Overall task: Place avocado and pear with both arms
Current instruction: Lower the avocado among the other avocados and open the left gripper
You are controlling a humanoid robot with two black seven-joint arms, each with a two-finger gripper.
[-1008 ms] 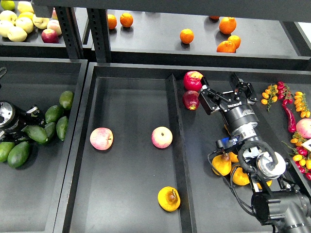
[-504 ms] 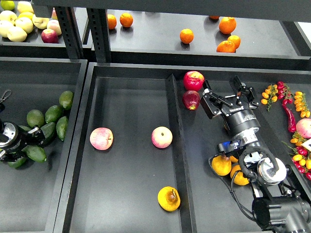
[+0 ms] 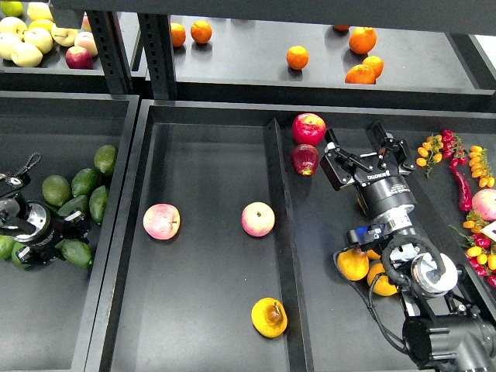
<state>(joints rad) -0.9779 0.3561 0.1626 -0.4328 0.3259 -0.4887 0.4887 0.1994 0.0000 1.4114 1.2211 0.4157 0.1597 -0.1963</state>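
The right gripper (image 3: 366, 156) is seen over the right-hand tray (image 3: 325, 279), its jaws spread wide with nothing held between them. Two red apples (image 3: 307, 139) lie just to its left, apart from the fingers. Yellow pears (image 3: 364, 267) are clustered beside the arm lower down.

The pear (image 3: 269, 317), with its brown blotch, rests alone on the floor of the middle tray (image 3: 209, 155), near the front right corner. Two pink apples (image 3: 209, 220) lie further back in the same tray.

The left gripper (image 3: 68, 236) is found low in the left tray (image 3: 46, 325), at the pile of green avocados (image 3: 77, 190). The avocado (image 3: 77, 253) appears to be pinched at its tip, though the dark jaws are hard to separate there.
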